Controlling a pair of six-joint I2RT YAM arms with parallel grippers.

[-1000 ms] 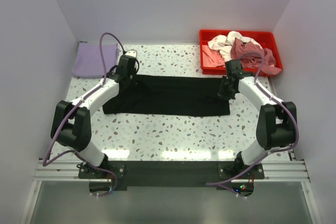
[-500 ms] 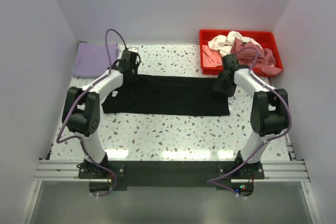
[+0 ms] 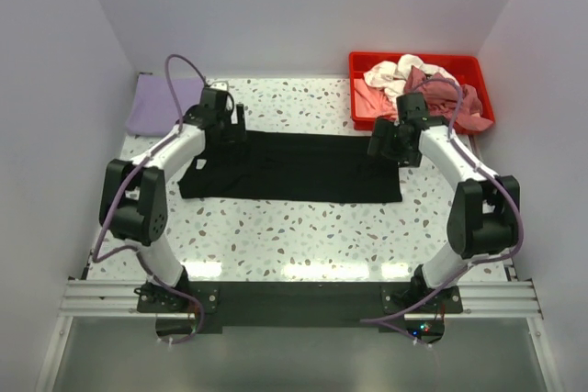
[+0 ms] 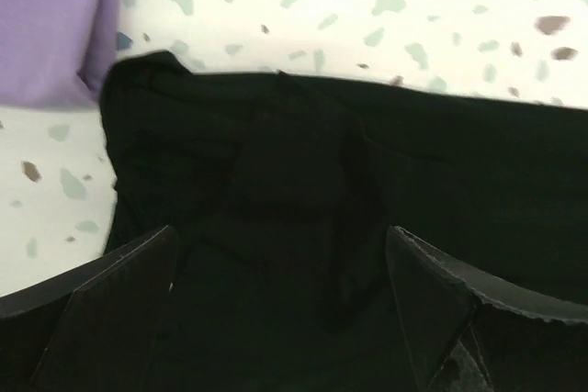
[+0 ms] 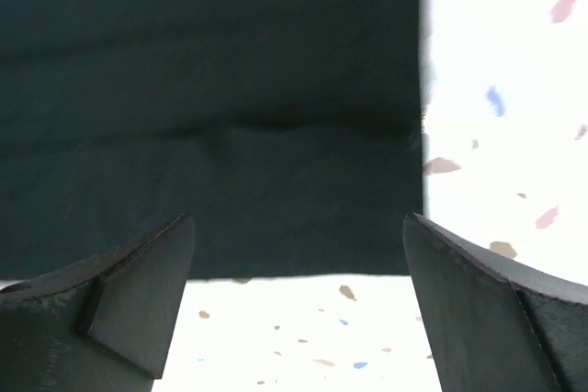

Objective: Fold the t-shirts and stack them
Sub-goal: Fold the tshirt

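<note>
A large black t-shirt (image 3: 294, 167) lies folded into a long flat band across the middle of the table. My left gripper (image 3: 235, 124) hovers open over its far left corner, with only black cloth (image 4: 303, 190) between the fingers (image 4: 110, 309). Over the far right corner my right gripper (image 3: 382, 142) is open too. In the right wrist view the shirt's edge (image 5: 276, 181) lies flat and nothing sits between the fingers (image 5: 478, 305). A folded lavender t-shirt (image 3: 156, 104) lies at the back left and shows beside the black one (image 4: 46, 25).
A red tray (image 3: 413, 56) at the back right holds crumpled white (image 3: 390, 75), dusty-rose (image 3: 434, 89) and pale pink (image 3: 369, 103) t-shirts. Speckled tabletop (image 3: 294, 236) lies bare in front of the black shirt. Walls close in on the left, right and back.
Both grippers have gone from shut to open above the black shirt. Both wrists have shifted slightly toward the back of the table.
</note>
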